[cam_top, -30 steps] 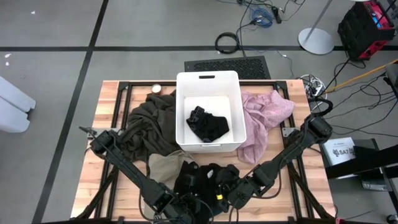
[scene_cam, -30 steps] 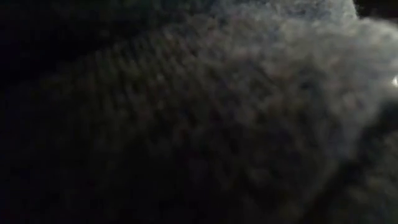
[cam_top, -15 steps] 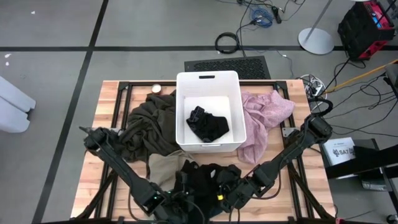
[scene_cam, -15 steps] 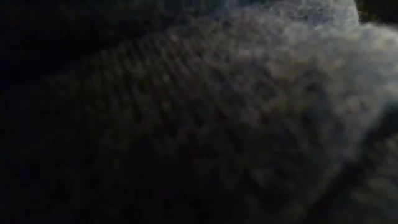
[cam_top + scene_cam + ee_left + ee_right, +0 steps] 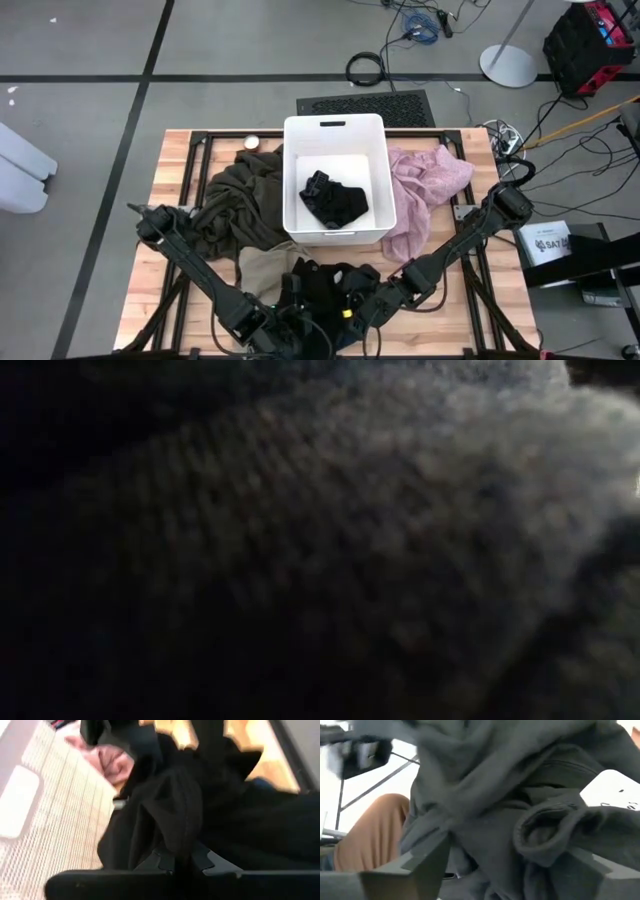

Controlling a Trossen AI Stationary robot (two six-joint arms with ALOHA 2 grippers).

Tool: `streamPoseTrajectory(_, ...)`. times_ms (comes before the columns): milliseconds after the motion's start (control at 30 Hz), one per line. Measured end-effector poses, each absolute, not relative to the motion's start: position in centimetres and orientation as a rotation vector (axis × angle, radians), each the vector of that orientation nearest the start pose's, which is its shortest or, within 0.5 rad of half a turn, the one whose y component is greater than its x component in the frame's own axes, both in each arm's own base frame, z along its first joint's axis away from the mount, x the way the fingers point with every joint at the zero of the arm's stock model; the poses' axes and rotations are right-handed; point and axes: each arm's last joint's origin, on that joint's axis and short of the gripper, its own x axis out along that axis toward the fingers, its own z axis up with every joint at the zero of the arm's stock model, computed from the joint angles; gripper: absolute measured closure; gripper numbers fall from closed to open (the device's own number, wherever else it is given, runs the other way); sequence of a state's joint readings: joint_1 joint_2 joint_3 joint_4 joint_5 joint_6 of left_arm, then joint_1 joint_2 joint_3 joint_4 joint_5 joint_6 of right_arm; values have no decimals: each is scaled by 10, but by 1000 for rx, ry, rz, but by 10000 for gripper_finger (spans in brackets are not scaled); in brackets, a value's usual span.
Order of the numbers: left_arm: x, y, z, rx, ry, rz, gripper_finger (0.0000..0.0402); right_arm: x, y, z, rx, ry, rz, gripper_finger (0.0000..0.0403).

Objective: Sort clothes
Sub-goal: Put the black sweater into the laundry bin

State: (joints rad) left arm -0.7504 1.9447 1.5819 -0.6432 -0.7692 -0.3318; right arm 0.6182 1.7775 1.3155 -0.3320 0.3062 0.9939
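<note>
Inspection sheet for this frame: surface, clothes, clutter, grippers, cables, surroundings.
Surface: wooden table, mostly covered.
Job's things: black garment in white bin; olive garment left of the bin, pink garment right of it, beige garment and black pile at near edge.
Clutter: small round object.
Grippers: left gripper shut on black pile; right gripper open around dark fabric.
Cables: coils on floor.
Surroundings: red-black case.

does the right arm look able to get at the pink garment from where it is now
Probably yes. The pale pink garment lies uncovered on the right arm's own side, beside the white bin. The right gripper, open, is low at the table's front in the black garment and would need to back out first.
</note>
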Motion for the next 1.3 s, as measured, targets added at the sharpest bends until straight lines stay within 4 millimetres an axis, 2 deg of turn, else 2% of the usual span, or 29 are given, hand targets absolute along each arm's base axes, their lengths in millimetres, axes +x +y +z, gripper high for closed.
streamPoseTrajectory(100, 317, -265, 231, 375, 715, 136, 389, 321, 218, 239, 573, 763, -64, 76)
streamPoseTrajectory(200, 320, -265, 230, 343, 694, 116, 389, 323, 217, 241, 577, 743, -62, 64)
streamPoseTrajectory(400, 329, -267, 233, 321, 650, 45, 389, 330, 213, 245, 610, 689, -65, 62)
streamPoseTrajectory(700, 335, -264, 234, 253, 680, -54, 389, 333, 210, 243, 621, 667, -111, 65)
streamPoseTrajectory(933, 343, -257, 233, 202, 711, -120, 389, 338, 211, 231, 640, 698, -122, 104)
streamPoseTrajectory(1133, 349, -252, 233, 129, 757, -230, 389, 338, 206, 230, 637, 749, -111, 142)
streamPoseTrajectory(1300, 349, -252, 233, 152, 757, -249, 375, 334, 202, 226, 627, 822, -128, 171)
